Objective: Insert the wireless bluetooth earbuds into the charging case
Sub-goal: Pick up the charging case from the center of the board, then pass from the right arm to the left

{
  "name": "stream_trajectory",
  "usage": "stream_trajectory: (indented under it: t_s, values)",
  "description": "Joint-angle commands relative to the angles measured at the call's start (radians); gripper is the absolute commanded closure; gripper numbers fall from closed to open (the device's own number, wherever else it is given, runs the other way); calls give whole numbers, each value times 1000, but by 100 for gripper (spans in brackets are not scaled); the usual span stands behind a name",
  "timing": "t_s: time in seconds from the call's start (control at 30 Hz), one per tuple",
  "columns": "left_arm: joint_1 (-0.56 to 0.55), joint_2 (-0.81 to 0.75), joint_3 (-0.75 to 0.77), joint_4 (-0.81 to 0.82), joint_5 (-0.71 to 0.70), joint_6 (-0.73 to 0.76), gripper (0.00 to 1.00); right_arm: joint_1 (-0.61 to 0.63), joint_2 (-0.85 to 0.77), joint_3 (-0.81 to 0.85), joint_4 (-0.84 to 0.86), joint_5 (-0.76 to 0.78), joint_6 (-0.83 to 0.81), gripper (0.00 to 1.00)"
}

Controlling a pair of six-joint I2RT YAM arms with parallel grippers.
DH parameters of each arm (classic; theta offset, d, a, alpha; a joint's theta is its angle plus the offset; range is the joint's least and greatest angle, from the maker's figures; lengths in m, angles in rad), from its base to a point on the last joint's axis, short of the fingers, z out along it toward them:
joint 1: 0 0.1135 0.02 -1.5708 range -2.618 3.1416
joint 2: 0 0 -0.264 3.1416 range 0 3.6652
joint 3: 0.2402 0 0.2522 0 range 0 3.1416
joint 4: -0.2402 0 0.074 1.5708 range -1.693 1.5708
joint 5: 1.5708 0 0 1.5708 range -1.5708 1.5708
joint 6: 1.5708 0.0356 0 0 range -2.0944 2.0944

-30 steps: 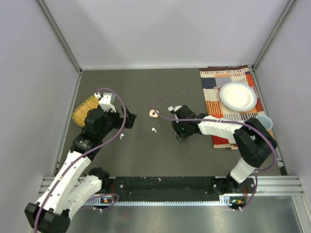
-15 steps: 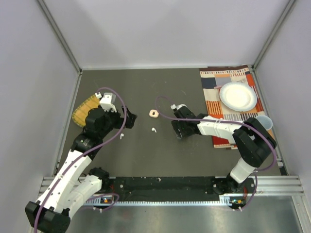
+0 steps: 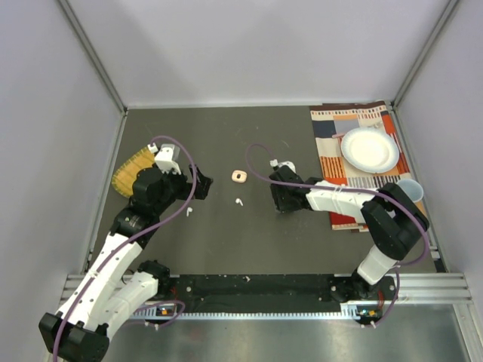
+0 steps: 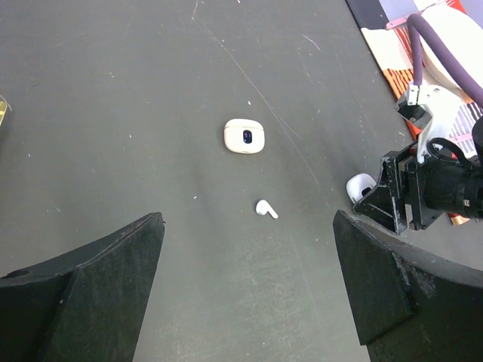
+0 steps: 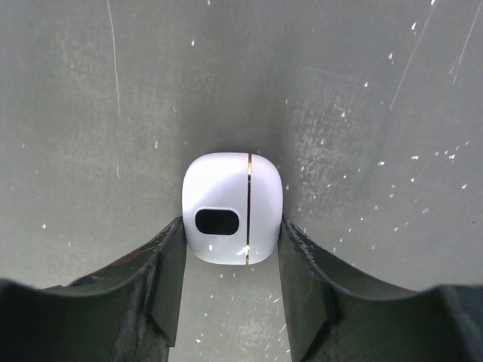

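Right hand (image 5: 232, 228) newly around white case (image 5: 226, 192)

Dark grey desk (image 3: 226, 136), scuffed and speckled. Mid-desk lies a peach-pink charging case (image 4: 244, 136), with a white earbud (image 4: 265, 209) near it. A second white earbud (image 3: 189, 210) lies farther left. A white charging case (image 5: 232, 219) rests right of centre. There's a patterned cloth (image 3: 332, 124) at the far right, and a yellow fan-shaped piece (image 3: 124, 175) on the left.
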Motion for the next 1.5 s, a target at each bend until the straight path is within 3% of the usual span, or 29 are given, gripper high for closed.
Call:
stream_trajectory:
  t_s: [0.0, 0.2, 0.33, 0.37, 0.53, 0.73, 0.93, 1.07, 1.27, 1.47]
  values:
    - [4, -2, 2, 56, 13, -3, 1, 13, -7, -16, 46, 33, 14, 62]
    - [4, -12, -4, 52, 11, 0, 1, 13, -64, -31, 69, -9, -36, 80]
    - [4, -21, -3, 47, 8, -2, 1, 13, -185, -36, 112, -137, -136, 88]
    - [4, -25, -1, 49, 8, -3, 1, 13, -211, -19, 112, -170, -183, 100]
    - [4, -23, 17, 78, 82, -40, 1, 11, -322, 44, 93, -357, -309, 100]
    - [4, 2, 68, 93, 192, -43, 1, 24, -492, -11, 204, -443, -539, 100]
    - [4, 35, 80, 163, 451, -46, 1, 25, -656, -88, 253, -578, -793, 100]
    - [-3, 78, 69, 245, 593, -89, 1, 25, -700, -115, 268, -589, -871, 100]
    - [-89, 113, 86, 348, 617, -129, 1, 27, -696, -98, 231, -599, -909, 100]
    - [-218, 218, 103, 363, 538, -132, 4, 38, -696, -102, 231, -584, -926, 100]
